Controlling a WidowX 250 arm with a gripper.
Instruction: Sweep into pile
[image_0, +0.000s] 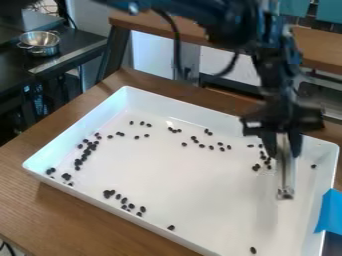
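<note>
My gripper (283, 150) hangs over the right part of the white tray, shut on a narrow, light-coloured tool (286, 172). The tool points down, with a small greyish end low over the tray floor; whether it touches cannot be told. Small black beans (87, 151) lie scattered in the tray: a string along the left side, a loose row across the back, and a group (111, 193) near the front left edge. Several beans (256, 167) sit just left of the gripper, one (314, 166) to its right, and one (253, 249) near the front.
The white tray (87, 116) has raised walls and stands on a brown wooden table (73, 212). Blue tape (329, 212) is at its right edge. A metal colander (40, 43) stands on a dark counter at the upper left. A wooden bench surface runs behind the arm.
</note>
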